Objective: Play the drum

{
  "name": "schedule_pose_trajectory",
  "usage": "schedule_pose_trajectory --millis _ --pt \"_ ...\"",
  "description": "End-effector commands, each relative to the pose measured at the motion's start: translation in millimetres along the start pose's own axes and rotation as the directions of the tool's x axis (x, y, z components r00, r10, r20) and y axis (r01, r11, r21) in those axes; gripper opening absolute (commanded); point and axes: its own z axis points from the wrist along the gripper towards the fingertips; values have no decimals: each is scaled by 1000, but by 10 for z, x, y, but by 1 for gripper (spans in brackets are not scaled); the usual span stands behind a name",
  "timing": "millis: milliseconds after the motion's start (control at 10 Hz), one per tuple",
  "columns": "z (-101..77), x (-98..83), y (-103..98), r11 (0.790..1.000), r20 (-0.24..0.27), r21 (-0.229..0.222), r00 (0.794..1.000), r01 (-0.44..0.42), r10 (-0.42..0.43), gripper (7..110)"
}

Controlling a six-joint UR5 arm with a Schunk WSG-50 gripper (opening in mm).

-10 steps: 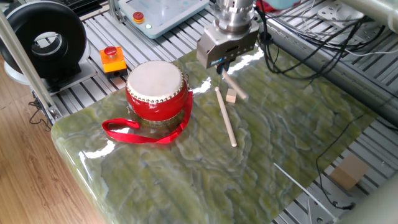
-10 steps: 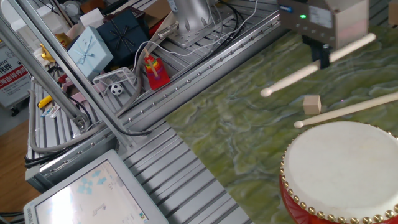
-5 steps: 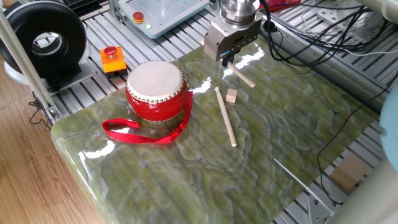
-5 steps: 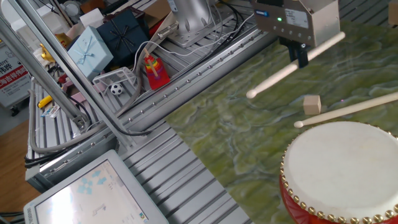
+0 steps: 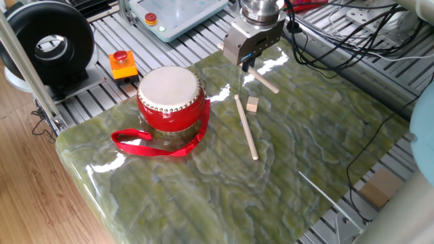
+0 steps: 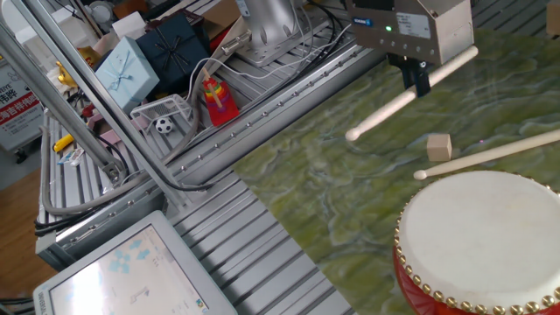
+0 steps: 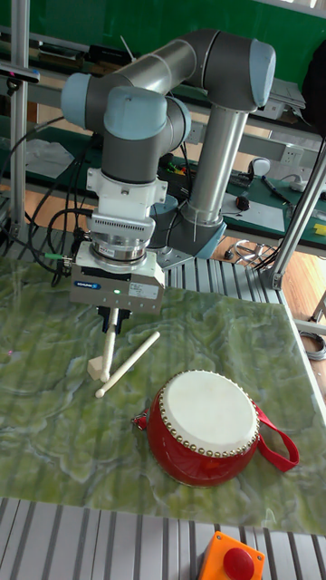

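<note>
The drum [image 5: 171,97], red with a white skin and a red ribbon strap [image 5: 154,145], stands on the green marbled table [image 5: 203,196]. It also shows at the lower right in the other fixed view [image 6: 490,241] and in the tall view [image 7: 213,426]. My gripper [image 5: 247,66] [image 6: 418,79] [image 7: 113,319] hovers behind and to the right of the drum, shut on a wooden drumstick [image 5: 263,82] [image 6: 398,98] [image 7: 108,349] that slants downward. Another drumstick [image 5: 245,127] [image 6: 490,153] [image 7: 129,362] lies flat on the table between gripper and drum, beside a small wooden block [image 5: 252,104] [image 6: 438,146].
A black round fan-like device [image 5: 47,42] sits at the back left. An orange box with a red button [image 5: 123,63] stands just off the table near the drum. Cables [image 5: 352,47] run along the far side. Gift boxes [image 6: 149,52] and a red toy [image 6: 219,101] lie beyond the rail.
The gripper has carried the held drumstick a little farther from the drum, toward the table's back edge. The drum, loose stick and block are unmoved.
</note>
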Motion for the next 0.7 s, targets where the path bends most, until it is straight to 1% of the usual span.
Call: schedule_pose_trajectory --millis 0,100,200,300,500,600 --pt "-158 -126 264 1000 0 8 1000 15 -15 7" --pt "-246 -132 475 1000 0 14 1000 0 0 7" --pt "-317 -132 814 999 2 8 1000 -31 31 7" --pt "-375 -95 1074 999 -9 -1 999 -49 49 7" --pt "-481 37 1461 996 -41 12 995 -87 87 7" --pt "-550 120 1698 992 -52 21 991 -121 122 7"
